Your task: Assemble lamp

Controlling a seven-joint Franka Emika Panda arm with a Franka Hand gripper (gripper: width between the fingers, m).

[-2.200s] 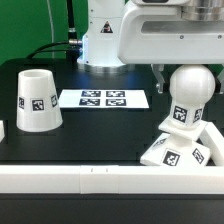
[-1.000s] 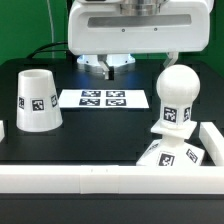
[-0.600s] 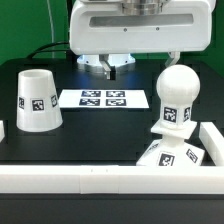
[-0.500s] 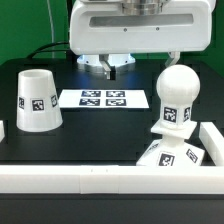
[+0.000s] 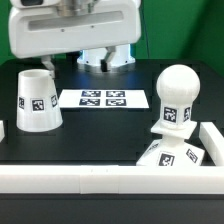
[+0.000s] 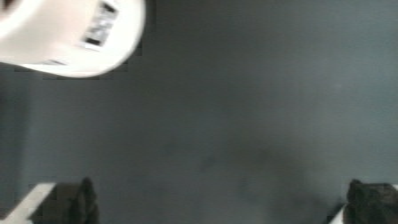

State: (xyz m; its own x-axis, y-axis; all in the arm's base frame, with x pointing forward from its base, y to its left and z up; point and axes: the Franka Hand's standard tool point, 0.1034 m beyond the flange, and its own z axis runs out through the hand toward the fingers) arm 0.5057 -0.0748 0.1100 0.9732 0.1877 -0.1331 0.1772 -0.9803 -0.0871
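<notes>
Exterior view. Bulb (image 5: 179,98) stands upright, neck down, on the base (image 5: 173,153) at the exterior view's near right; base sits beside the white rail (image 5: 100,177) along the near edge. Whether the bulb is fully seated cannot be read from here. Shade (image 5: 37,99) stands apart on the black table (image 5: 100,130) at the far left, wide end down, tag facing the camera. Marker board (image 5: 103,98) lies flat between shade and bulb, toward the far side. Arm body (image 5: 75,30) fills the upper left, above the shade; the fingers are visible just below it.

Wrist view. Gripper (image 6: 222,205): two dark fingertips (image 6: 71,200) show at the frame's edges, well apart, nothing between them, only bare table below. Part of the shade (image 6: 71,35) shows at one corner, clear of the fingers.

Progress, as judged: bulb-to-base looks done. Remaining: grasp shade, carry it right, lower over bulb. Shade not yet held.
</notes>
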